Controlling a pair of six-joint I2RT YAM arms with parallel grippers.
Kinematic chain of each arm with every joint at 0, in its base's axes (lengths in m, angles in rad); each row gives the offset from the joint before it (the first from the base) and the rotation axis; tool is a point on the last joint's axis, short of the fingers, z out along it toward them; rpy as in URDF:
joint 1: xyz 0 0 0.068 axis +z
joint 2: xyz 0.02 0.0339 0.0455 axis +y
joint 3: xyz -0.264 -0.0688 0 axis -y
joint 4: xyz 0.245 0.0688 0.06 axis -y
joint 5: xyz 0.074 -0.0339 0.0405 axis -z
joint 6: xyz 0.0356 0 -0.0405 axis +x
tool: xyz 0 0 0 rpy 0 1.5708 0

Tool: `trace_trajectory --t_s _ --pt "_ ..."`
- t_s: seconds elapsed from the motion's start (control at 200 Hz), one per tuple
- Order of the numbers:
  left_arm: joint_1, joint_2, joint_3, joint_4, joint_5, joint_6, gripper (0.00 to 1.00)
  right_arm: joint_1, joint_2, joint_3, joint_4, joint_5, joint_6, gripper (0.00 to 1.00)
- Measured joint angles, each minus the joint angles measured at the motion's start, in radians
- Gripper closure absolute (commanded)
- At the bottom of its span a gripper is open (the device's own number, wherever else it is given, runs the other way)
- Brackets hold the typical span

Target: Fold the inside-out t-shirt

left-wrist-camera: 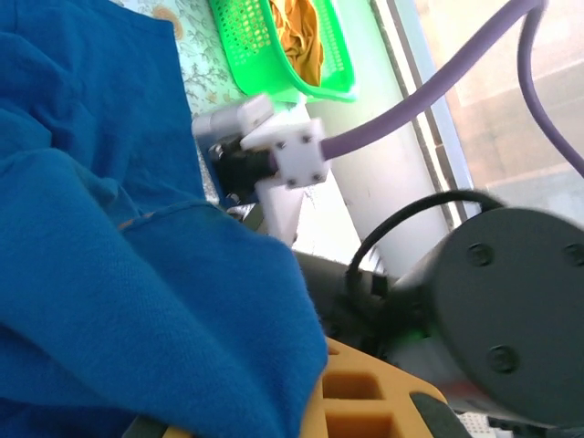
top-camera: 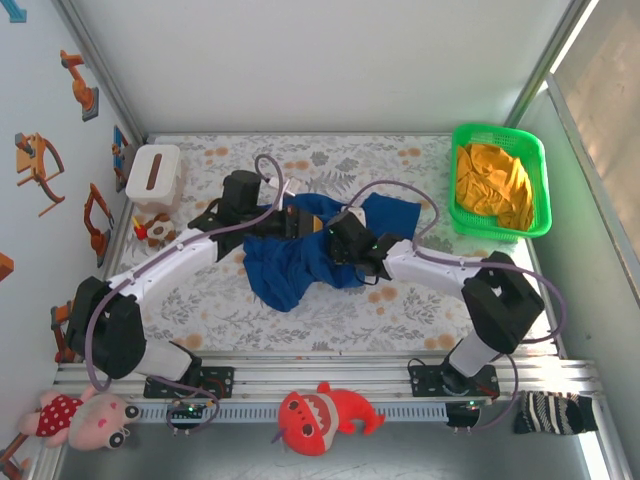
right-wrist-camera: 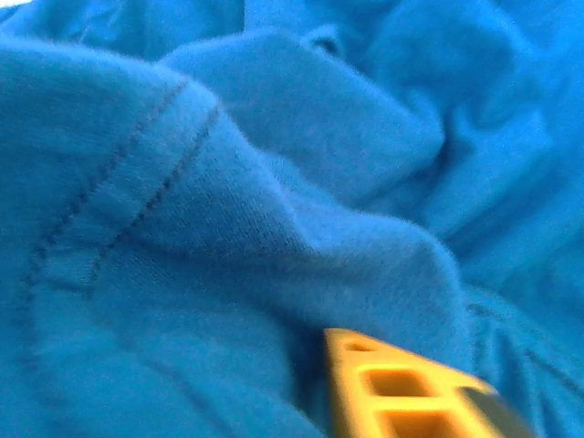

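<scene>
Fingers of the left gripper point(top-camera: 288, 222) are pressed together on a raised fold of the inside-out t-shirt point(top-camera: 290, 265). In the left wrist view the blue cloth point(left-wrist-camera: 109, 274) drapes over one yellow finger point(left-wrist-camera: 365, 394). The right gripper point(top-camera: 333, 238) sits down in the same garment just beside the left one. Its wrist view has blue folds point(right-wrist-camera: 274, 182) crowding against one yellow finger point(right-wrist-camera: 392, 388), and whether that pair is spread or pinching cannot be told.

The t-shirt lies bunched in the middle of the worktop point(top-camera: 230, 310). One lobe hangs toward the near edge and a sleeve reaches toward the right. Both arms converge on it from the near corners.

Bare floral cover runs in a broad band between the shirt and the near edge, and another broad band runs along the far edge. Toward the left edge a small toy point(top-camera: 155, 230) lies beside the left arm, and a white tissue box point(top-camera: 153, 170) fills the far left corner. A green basket point(top-camera: 455, 185) holding an orange-yellow garment point(top-camera: 490, 180) stands at the far right corner, well apart from the shirt.

White walls close the left and far sides, and a bright window panel closes the right. Soft toys lie below the rail at the near edge, among them a red plush point(top-camera: 320, 415).
</scene>
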Motion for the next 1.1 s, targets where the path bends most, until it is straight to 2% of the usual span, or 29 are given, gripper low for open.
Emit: trace_trajectory --t_s 0.11,0.19,0.25,0.361,0.471,0.561,0.641,0.721,0.786,0.936,1.016,1.102 --pt "0.058 0.012 0.011 0.000 0.014 -0.002 1.00 -0.016 -0.041 0.000 0.006 -0.074 -0.028 1.00" --pt "0.128 0.058 0.046 0.000 0.024 -0.001 1.00 -0.042 -0.129 0.000 0.007 -0.142 -0.048 1.00" --pt "0.179 0.119 0.083 0.001 0.033 0.000 0.96 -0.060 -0.211 0.000 0.018 -0.202 -0.058 1.00" --pt "0.225 0.257 0.159 0.000 0.050 0.008 0.75 -0.081 -0.333 -0.003 0.072 -0.323 -0.070 1.00" --pt "0.254 0.359 0.200 0.001 0.034 -0.002 0.61 -0.117 -0.384 -0.022 0.128 -0.420 -0.066 1.00" --pt "0.261 0.349 0.171 0.005 0.014 -0.010 0.48 -0.148 -0.383 -0.057 0.166 -0.465 -0.052 1.00" --pt "0.256 0.272 0.096 0.023 -0.013 -0.026 0.45 -0.174 -0.380 -0.098 0.176 -0.489 -0.039 1.00" --pt "0.234 0.132 -0.002 0.025 -0.063 -0.037 0.39 -0.190 -0.375 -0.124 0.176 -0.498 -0.022 1.00" --pt "0.190 0.006 -0.065 0.014 -0.145 -0.044 0.35 -0.193 -0.370 -0.130 0.176 -0.500 -0.014 1.00" --pt "0.013 -0.259 -0.181 0.003 -0.374 -0.065 0.30 -0.193 -0.367 -0.131 0.182 -0.500 0.004 1.00" --pt "-0.072 -0.313 -0.216 0.002 -0.471 -0.083 0.27 -0.193 -0.367 -0.131 0.182 -0.499 0.009 1.00" --pt "-0.150 -0.281 -0.215 0.001 -0.548 -0.091 0.24 -0.193 -0.367 -0.131 0.182 -0.498 0.015 1.00"
